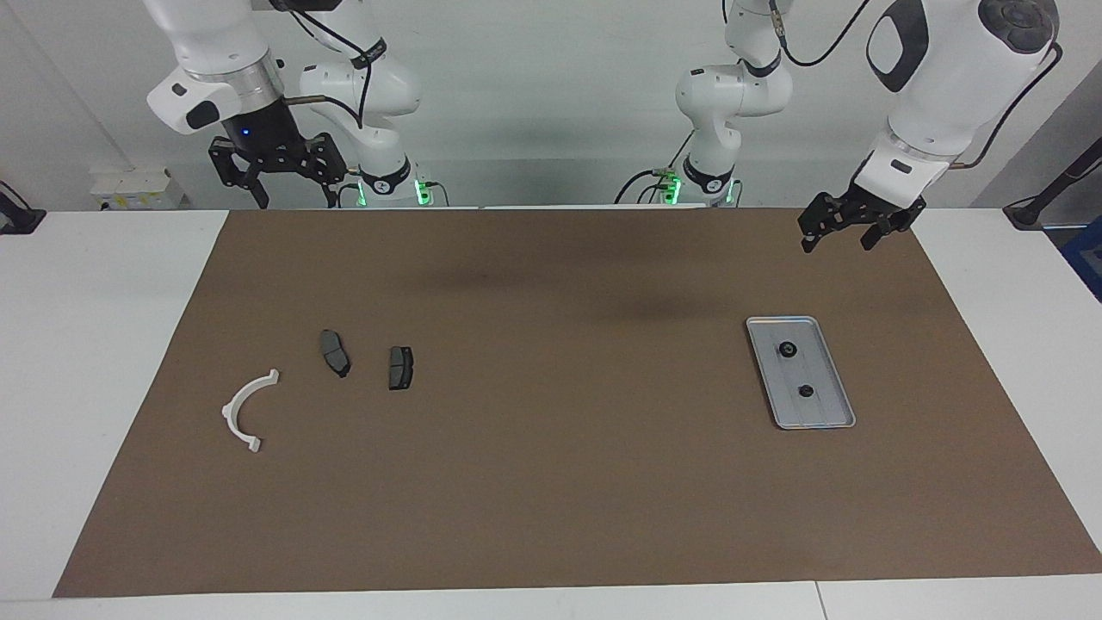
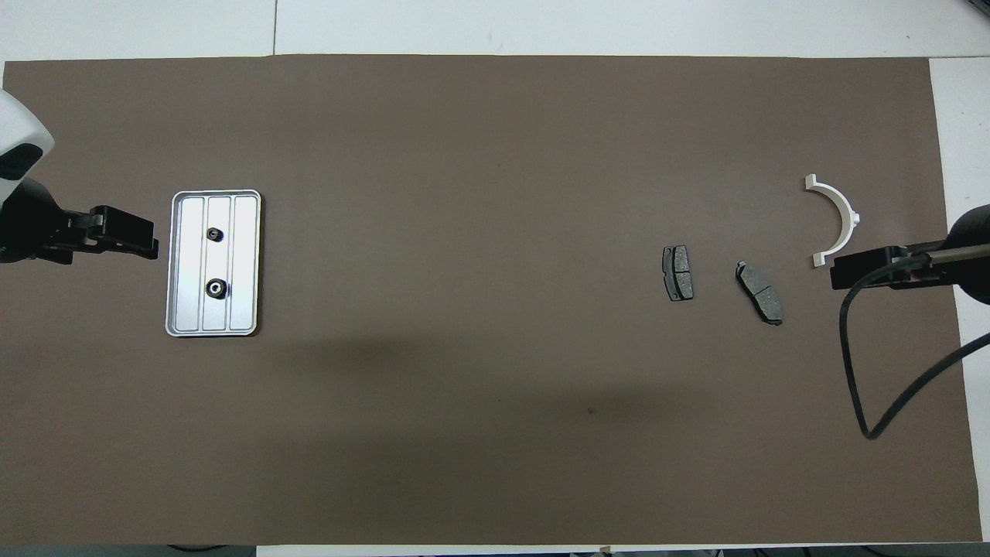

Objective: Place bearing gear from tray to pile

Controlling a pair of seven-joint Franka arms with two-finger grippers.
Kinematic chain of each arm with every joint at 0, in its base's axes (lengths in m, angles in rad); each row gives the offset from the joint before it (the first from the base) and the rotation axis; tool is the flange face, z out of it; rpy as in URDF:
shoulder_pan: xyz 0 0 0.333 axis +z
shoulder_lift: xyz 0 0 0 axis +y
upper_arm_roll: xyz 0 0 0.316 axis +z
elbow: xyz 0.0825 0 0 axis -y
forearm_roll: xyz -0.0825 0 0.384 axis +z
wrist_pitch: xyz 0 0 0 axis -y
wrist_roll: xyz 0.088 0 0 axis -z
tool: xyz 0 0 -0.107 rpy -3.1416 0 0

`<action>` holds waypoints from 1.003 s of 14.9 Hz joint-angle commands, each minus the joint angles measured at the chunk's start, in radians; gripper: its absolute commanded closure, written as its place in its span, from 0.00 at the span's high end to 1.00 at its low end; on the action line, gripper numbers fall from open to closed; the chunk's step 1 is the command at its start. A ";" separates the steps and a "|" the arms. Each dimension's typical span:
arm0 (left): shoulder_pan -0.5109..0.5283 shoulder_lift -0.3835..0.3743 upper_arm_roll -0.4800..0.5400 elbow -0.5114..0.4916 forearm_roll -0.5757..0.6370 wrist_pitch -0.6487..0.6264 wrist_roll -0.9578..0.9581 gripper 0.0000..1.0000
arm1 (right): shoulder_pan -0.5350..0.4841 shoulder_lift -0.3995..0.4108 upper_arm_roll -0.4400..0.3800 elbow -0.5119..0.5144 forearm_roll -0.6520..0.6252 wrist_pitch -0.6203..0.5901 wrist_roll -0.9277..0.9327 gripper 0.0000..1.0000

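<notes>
Starting with my left arm: I am holding the left gripper (image 1: 848, 231) up in the air over the brown mat (image 1: 551, 482), at the left arm's end of the table. Its fingers are standing apart with nothing between them.

Near it I am seeing the silver tray (image 1: 825, 420) lying flat on the mat, its long side running away from the robots. Two small dark bearing gears are sitting in it, well apart from each other: the nearer gear (image 1: 788, 349) close to the end of the tray toward the robots, the farther gear (image 1: 807, 391) about a third of the way in from the tray's far end.

Moving along the mat toward the right arm's end, I am coming to the pile, a loose spread: one dark grey pad (image 1: 400, 368), then a second grey pad (image 1: 335, 352) beside it, neither touching the other. The white half-ring (image 1: 247, 412) is lying farther from the robots than both pads, and apart from them.

My right gripper (image 1: 277, 168) is hanging high above the right arm's end of the mat, fingers spread and holding nothing.
</notes>
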 commanded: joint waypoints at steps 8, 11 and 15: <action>0.009 -0.063 0.010 -0.060 -0.010 0.022 -0.002 1.00 | -0.014 -0.006 0.006 -0.013 0.021 0.020 0.004 1.00; 0.010 -0.076 0.014 -0.106 -0.010 0.077 0.011 1.00 | -0.016 -0.006 0.006 -0.012 0.021 0.022 0.005 1.00; 0.084 -0.175 0.016 -0.388 -0.010 0.305 0.094 0.99 | -0.007 -0.006 0.006 -0.012 0.021 0.022 0.013 1.00</action>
